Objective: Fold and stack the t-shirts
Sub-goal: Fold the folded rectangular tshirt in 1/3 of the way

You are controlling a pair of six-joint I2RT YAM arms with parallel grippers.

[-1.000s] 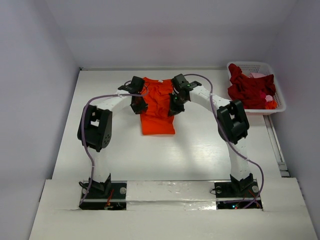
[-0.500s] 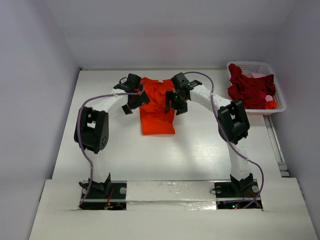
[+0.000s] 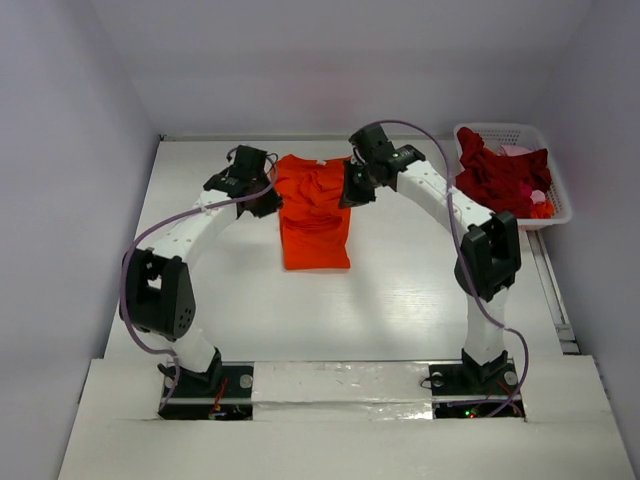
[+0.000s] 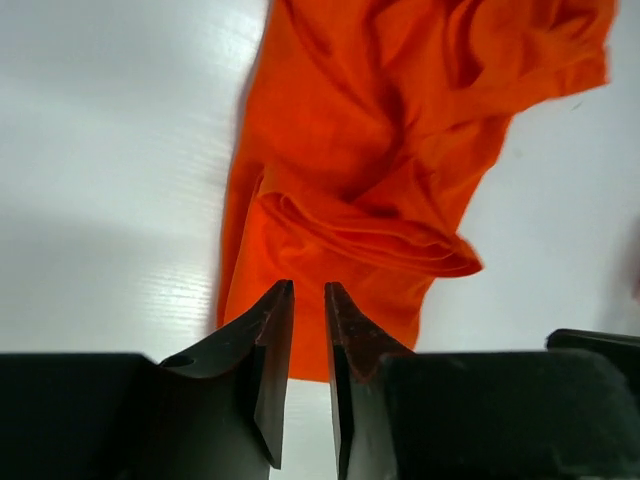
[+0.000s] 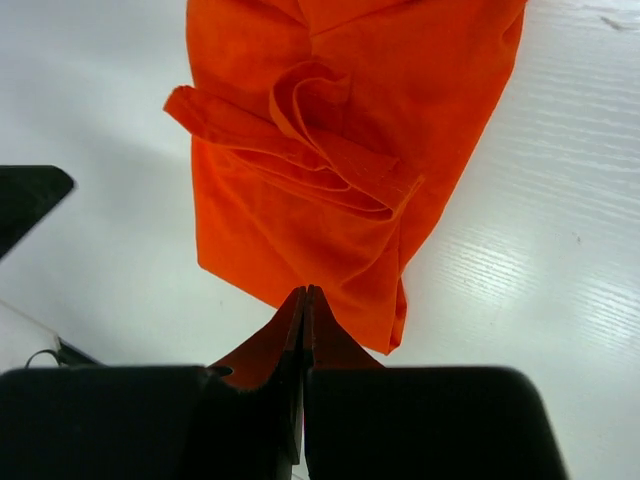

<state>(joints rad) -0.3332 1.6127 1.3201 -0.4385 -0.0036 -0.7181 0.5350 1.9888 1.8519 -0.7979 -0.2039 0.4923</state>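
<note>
- Both my arms have risen higher over the white counter [image 3: 400, 290], flanking the collar end of the plain bright orange cloth t-shirt [image 3: 313, 215] lying rumpled there.
- My left claw [image 4: 309, 290] is narrowed to a slit at its edge; I cannot tell if it has hold of cloth.
- My right claw [image 5: 304, 292] has its tips pressed together at the opposite edge.
- I should lift both corners evenly, keeping the fold square.

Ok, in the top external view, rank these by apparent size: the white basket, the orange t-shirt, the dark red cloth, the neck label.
1. white basket
2. orange t-shirt and dark red cloth: too alike to rank
3. neck label, by far the smallest
</note>
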